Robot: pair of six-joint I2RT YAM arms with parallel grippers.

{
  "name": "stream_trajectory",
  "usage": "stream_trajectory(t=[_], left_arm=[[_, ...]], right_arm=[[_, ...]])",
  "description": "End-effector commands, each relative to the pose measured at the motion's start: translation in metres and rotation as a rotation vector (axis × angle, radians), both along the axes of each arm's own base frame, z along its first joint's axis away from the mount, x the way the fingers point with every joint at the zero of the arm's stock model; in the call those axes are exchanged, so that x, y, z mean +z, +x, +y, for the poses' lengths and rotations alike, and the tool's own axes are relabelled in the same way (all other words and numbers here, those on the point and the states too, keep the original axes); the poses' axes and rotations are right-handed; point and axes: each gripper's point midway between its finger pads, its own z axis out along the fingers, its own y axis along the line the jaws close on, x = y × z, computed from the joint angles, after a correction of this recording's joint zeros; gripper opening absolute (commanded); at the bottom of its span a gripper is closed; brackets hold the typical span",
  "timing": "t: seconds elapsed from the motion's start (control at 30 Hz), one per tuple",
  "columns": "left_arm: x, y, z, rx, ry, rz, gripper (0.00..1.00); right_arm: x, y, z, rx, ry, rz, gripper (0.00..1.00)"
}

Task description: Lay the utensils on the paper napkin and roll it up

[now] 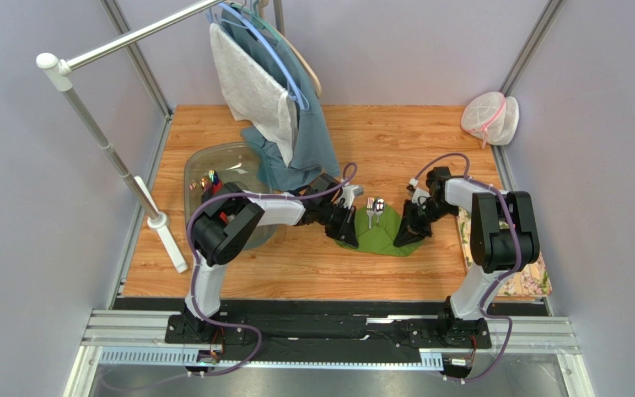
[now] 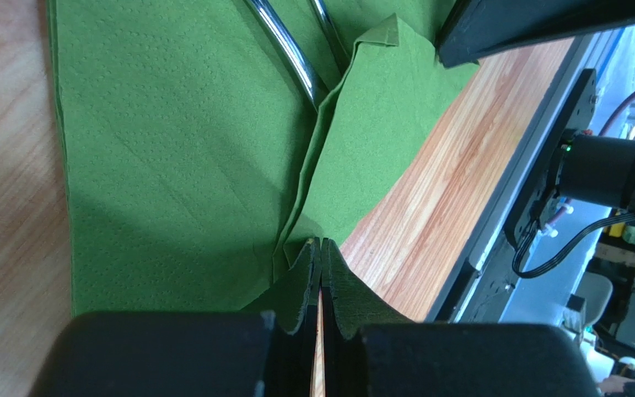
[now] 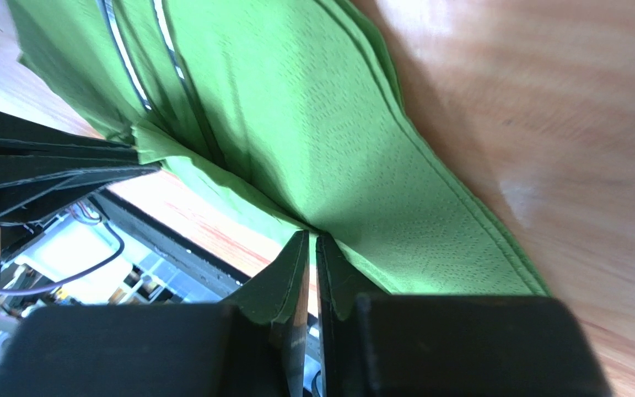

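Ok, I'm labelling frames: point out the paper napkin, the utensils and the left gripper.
paper napkin (image 1: 384,234), top view, bare middle.
utensils (image 1: 373,204), top view, shiny heads.
left gripper (image 2: 321,246), left wrist view, between fingertips.

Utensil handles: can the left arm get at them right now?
Probably, once it lets go: its fingers are pinched shut on the edge of the paper napkin, and the handles lie just beyond, only their ends covered by the fold.

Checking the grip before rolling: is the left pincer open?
No, the left pincer is shut, its tips pinching the paper napkin's edge.
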Motion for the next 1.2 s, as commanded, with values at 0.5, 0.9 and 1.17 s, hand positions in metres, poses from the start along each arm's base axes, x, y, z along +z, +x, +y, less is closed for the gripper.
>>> stream_trajectory(t=[0.5,0.9,1.17], left_arm=[[0.009,0.011,-0.005,0.094,-0.013,0.044,0.0],[0.006,0.012,-0.003,0.116,0.018,0.05,0.0],[0.006,0.013,-0.004,0.119,0.019,0.058,0.0]], right_arm=[[0.036,0.018,0.032,0.07,0.068,-0.117,0.11],[0.079,0.022,0.019,0.096,-0.005,-0.287,0.13],[0.064,-0.001,0.047,0.124,0.112,-0.203,0.14]])
